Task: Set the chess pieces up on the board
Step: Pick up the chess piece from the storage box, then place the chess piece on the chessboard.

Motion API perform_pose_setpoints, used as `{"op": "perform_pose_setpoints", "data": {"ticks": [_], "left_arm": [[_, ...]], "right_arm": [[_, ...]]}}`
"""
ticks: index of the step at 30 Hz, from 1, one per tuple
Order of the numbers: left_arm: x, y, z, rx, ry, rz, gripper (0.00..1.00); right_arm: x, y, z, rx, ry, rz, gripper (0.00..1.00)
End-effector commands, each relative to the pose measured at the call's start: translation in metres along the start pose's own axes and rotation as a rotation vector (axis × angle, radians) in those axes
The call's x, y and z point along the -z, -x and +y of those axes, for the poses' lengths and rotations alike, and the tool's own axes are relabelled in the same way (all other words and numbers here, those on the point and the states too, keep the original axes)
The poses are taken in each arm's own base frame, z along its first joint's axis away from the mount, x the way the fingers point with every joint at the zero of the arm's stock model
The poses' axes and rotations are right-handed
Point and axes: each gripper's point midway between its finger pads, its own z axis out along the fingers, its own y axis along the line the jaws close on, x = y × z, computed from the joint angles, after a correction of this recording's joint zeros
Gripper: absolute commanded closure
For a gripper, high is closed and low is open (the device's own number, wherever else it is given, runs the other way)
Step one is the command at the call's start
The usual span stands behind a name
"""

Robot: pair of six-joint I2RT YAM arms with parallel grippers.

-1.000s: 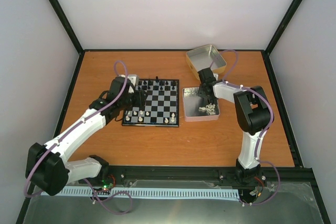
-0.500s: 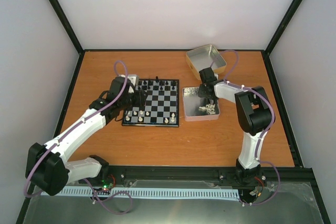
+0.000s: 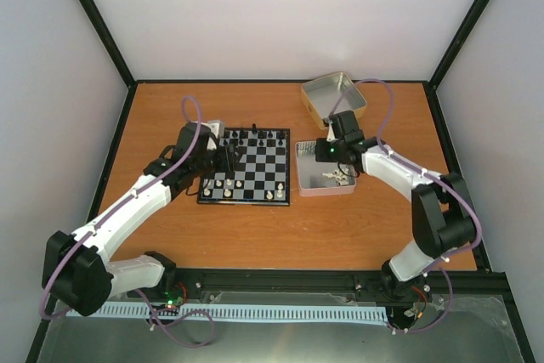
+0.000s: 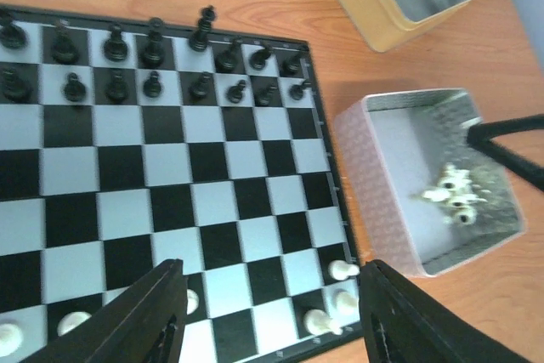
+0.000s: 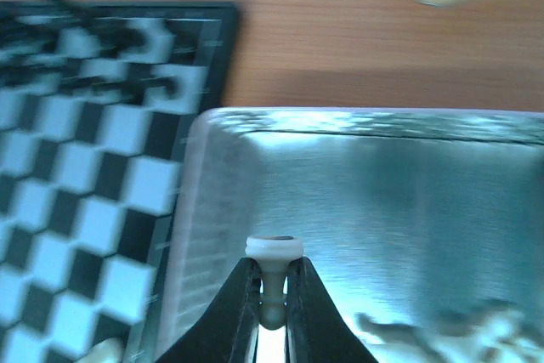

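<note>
The board [image 3: 255, 167] lies left of centre; it fills the left wrist view [image 4: 170, 176]. Several cream chess pieces [image 4: 344, 271] stand on its near rows. More cream pieces [image 3: 334, 178] lie in the pink-sided tin [image 3: 303, 167] right of the board, also in the left wrist view [image 4: 455, 193]. My right gripper [image 3: 327, 153] hangs over the tin's left part, shut on one cream piece [image 5: 274, 249], held by its head above the tin floor [image 5: 382, 201]. My left gripper [image 4: 272, 295] is open and empty over the board's left part.
Black pieces [image 4: 153, 57] fill the board's two far rows. An empty yellowish tin [image 3: 334, 95] lies tilted at the back right, beyond the pink tin. Bare orange table [image 3: 340, 227] lies in front of the board and tins.
My right gripper has lifted off the pile in the tin with a cream piece and shifted slightly left; its elbow swung out to the right. The left arm has barely moved.
</note>
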Motion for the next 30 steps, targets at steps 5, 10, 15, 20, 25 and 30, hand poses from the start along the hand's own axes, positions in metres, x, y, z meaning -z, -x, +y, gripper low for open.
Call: {"op": "perform_pose_setpoints", "data": {"ticks": [5,10,15,20,25,30], "left_arm": [[0.023,0.026,-0.05,0.201,-0.305,0.009,0.35],[0.043,0.045,-0.045,0.257,-0.346,-0.034,0.23],[0.056,0.05,-0.069,0.227,-0.478,-0.014,0.16],[0.057,0.039,-0.091,0.213,-0.631,0.093,0.15],[0.055,0.031,-0.104,0.215,-0.734,0.176,0.18],[0.054,0.021,-0.109,0.25,-0.794,0.233,0.35]], "right_arm": [[0.058,-0.004,0.117,0.234,0.414,-0.13,0.94],[0.094,-0.01,0.163,0.347,0.576,-0.196,0.94],[0.123,-0.019,0.191,0.424,0.768,-0.222,0.92],[0.134,-0.028,0.208,0.49,0.864,-0.193,0.92],[0.137,-0.034,0.22,0.548,0.897,-0.168,0.91],[0.13,-0.035,0.225,0.574,0.874,-0.148,0.9]]}}
